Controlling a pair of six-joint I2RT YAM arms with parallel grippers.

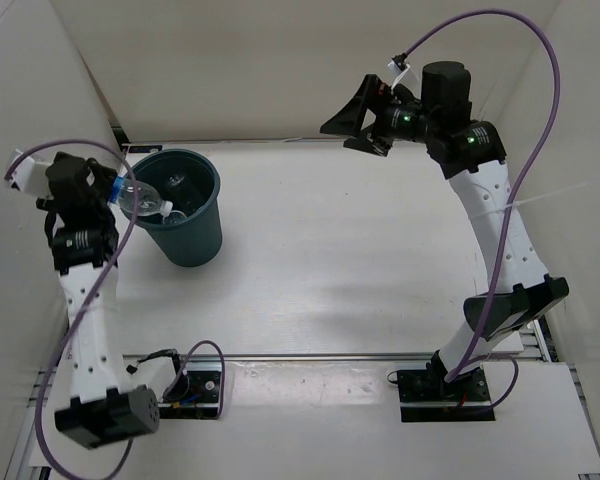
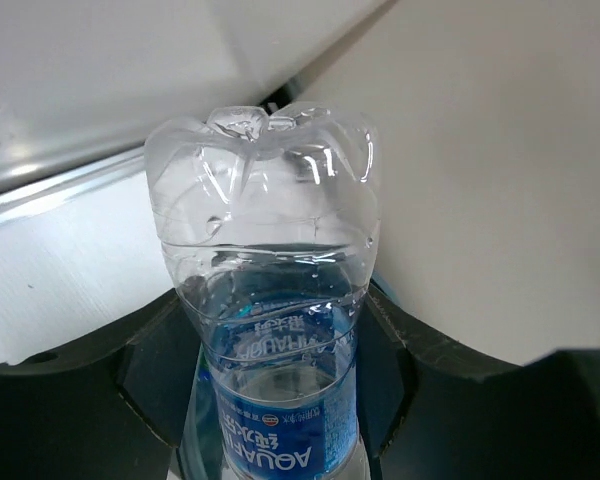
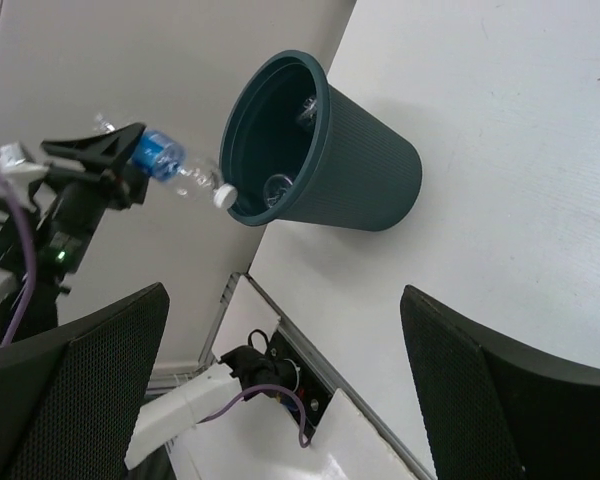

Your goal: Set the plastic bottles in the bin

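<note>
while the left tool (image 1: 107,194) grips a blue-labelled bottle (image 1: 140,198) over the bin (image 1: 196,242) rim, right tool (image 1: 352,128) spread wide

There is one bin (image 1: 198,242), near the far left corner of the bench (image 1: 360,250). One blue-labelled bottle (image 1: 140,197) shows outside it, over its rim on the side toward the left edge. Two clear bottles (image 3: 277,187) can be seen inside the bin; any beneath them cannot be counted. There are two arms at the near edge: the left arm (image 1: 85,310) and the right arm (image 1: 510,240).
</note>
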